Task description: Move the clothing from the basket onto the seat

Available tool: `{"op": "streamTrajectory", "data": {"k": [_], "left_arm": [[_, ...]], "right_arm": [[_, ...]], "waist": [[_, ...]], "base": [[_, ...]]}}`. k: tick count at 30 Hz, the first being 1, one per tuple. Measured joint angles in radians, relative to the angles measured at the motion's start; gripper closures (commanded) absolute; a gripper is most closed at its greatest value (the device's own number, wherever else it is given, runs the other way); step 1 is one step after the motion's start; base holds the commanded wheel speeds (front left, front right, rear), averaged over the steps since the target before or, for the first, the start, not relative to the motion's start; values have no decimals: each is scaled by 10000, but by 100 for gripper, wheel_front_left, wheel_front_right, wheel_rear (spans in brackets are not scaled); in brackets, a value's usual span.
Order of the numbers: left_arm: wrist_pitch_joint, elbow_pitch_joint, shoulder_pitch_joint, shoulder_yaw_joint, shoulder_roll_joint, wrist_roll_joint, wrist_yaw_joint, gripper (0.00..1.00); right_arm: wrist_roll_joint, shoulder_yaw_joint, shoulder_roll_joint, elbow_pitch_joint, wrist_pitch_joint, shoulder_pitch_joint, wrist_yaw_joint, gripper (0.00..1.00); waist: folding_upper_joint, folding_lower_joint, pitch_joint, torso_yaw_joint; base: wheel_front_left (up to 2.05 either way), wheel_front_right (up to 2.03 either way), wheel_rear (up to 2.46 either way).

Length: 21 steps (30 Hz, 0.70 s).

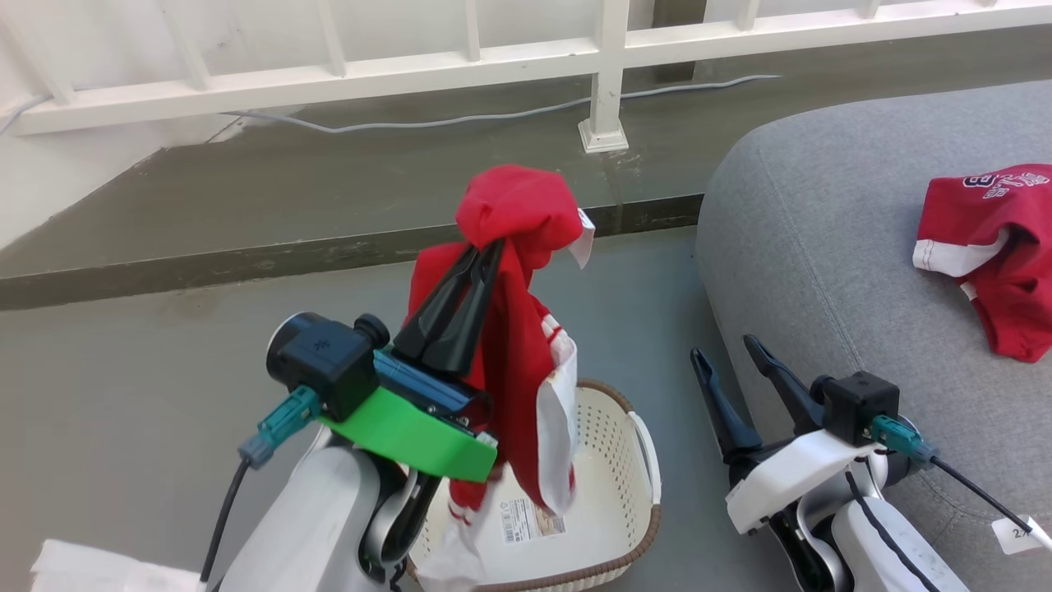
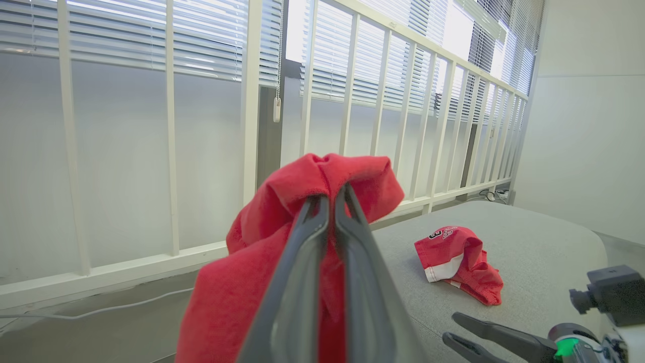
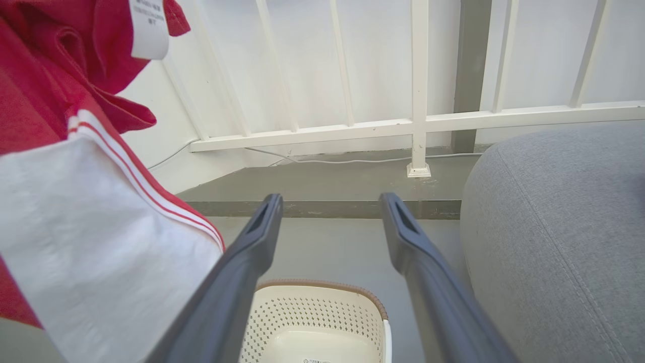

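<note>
While left gripper (image 1: 487, 245) pinches clothing (image 1: 526, 205), tag (image 3: 148, 27) looks illegible.

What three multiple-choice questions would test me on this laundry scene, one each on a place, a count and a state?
1. The basket stands beside the seat. Where does the loose garment lie? A in the basket; B on the seat; C between them.
2. How many red garments show? A two; B one; C four.
3. How is the left hand? A open and empty; B open around the basket's rim; C shut on cloth.
Key: 1 B, it rests on the seat's top. 2 A, the loose garment plus the held garment. 3 C, it pinches the held garment above the basket.
</note>
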<state>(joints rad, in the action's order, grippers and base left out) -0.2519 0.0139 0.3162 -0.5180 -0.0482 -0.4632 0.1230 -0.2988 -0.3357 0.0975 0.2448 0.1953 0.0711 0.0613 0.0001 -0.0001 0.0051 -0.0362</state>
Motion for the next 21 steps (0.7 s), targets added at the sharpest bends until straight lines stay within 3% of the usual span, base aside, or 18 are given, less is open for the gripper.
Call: {"op": "streamTrajectory", "data": {"k": [21], "left_arm": [[447, -1296, -774, -140, -368, 4, -148, 100]], "right_arm": [[-15, -59, -13, -784, -198, -203, -29, 0]], "waist": [[0, 0, -23, -78]], "base": [[0, 0, 0]]}}
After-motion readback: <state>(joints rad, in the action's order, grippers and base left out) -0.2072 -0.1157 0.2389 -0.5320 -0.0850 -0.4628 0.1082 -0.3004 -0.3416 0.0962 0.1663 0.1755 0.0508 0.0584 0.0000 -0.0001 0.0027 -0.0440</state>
